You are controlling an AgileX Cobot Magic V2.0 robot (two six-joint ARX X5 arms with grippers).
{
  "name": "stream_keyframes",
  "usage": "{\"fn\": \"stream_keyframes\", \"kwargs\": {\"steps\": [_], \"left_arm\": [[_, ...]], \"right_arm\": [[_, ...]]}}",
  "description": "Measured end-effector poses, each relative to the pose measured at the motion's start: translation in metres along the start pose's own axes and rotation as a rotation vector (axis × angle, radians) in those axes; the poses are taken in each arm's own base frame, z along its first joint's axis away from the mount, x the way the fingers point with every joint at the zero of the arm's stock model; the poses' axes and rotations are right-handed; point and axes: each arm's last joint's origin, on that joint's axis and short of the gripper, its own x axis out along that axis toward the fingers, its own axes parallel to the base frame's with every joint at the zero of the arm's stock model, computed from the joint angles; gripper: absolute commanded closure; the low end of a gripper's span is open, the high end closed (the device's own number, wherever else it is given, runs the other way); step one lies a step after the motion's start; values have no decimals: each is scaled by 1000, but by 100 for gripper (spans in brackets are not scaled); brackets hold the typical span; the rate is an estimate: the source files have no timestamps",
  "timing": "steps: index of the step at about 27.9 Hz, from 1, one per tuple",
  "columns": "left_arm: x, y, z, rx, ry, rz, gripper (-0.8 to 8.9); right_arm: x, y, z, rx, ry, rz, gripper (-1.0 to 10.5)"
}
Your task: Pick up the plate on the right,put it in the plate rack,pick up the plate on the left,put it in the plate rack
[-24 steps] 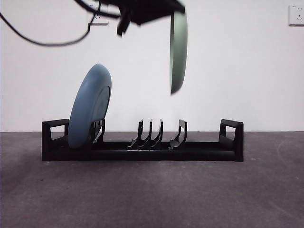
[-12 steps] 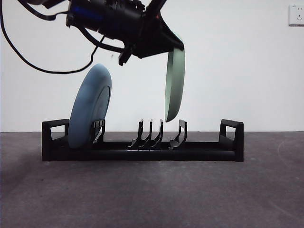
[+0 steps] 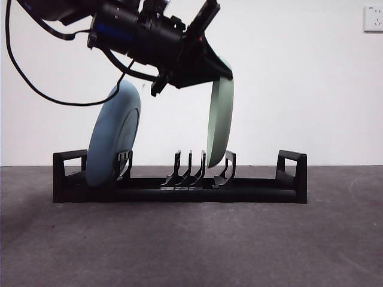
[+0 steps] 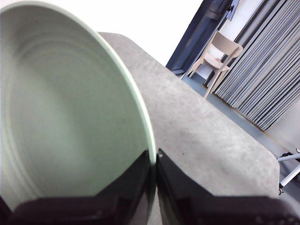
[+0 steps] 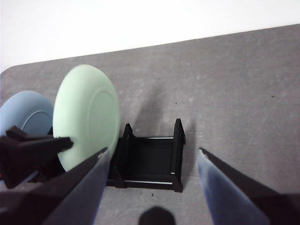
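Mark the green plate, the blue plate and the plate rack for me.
green plate point(image 3: 219, 122), front view, on its edge-on body below the gripper.
blue plate point(image 3: 112, 139), front view, middle of its back.
plate rack point(image 3: 292, 173), front view, looped end handle.

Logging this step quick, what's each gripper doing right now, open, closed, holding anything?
Left gripper: closed on the rim of the green plate, above the plate rack.
Right gripper: open, holding nothing.
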Motion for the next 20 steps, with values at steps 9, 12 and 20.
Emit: {"fn": "stream_keyframes", "kwargs": {"steps": [9, 12, 20], "left_arm": [[11, 10, -18, -12, 69, 41, 766], [11, 9, -19, -1, 75, 37, 577], [11, 5, -20, 6, 93, 14, 527]], "right_arm": [[4, 0, 0, 0, 6, -1, 635], [4, 0, 0, 0, 6, -1, 635], [4, 0, 0, 0, 6, -1, 635]]}}
